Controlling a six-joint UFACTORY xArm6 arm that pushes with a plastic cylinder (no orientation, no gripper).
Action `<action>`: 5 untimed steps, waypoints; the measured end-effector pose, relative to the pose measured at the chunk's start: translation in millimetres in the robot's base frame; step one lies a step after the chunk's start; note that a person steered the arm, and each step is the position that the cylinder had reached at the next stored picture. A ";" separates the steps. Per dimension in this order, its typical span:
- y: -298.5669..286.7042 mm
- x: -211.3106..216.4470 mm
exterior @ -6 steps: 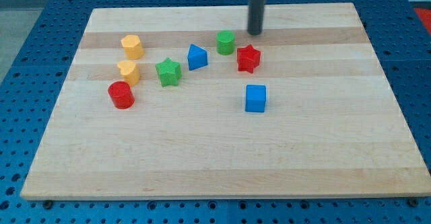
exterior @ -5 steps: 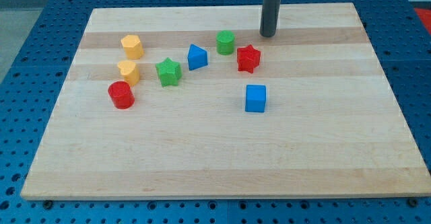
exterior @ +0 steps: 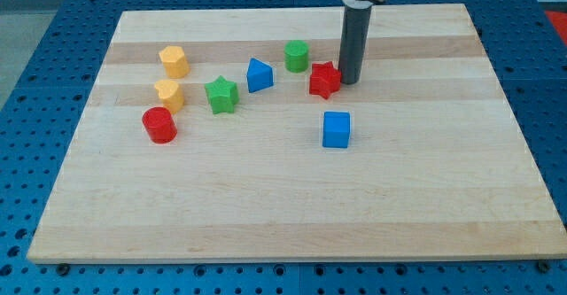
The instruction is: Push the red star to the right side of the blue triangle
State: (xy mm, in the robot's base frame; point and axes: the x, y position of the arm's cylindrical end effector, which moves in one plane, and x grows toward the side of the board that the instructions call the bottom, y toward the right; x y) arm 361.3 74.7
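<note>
The red star [exterior: 324, 80] lies on the wooden board [exterior: 292, 197], right of the blue triangle [exterior: 259, 74], with a gap between them. My tip [exterior: 349, 81] stands at the star's right edge, touching or nearly touching it. A green cylinder [exterior: 297, 56] sits just up and left of the star, between star and triangle.
A blue cube [exterior: 336, 128] lies below the star. A green star [exterior: 221, 94] is left of the triangle. Two yellow blocks [exterior: 174, 61] [exterior: 168, 93] and a red cylinder [exterior: 159, 124] are grouped at the view's left.
My tip moved down from the view's top to the red star's right edge. The star shifted very slightly left. Other blocks did not move.
</note>
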 end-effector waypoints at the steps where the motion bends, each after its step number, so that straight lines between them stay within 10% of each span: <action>1: -0.5 0.0; 5: 5.6 10.9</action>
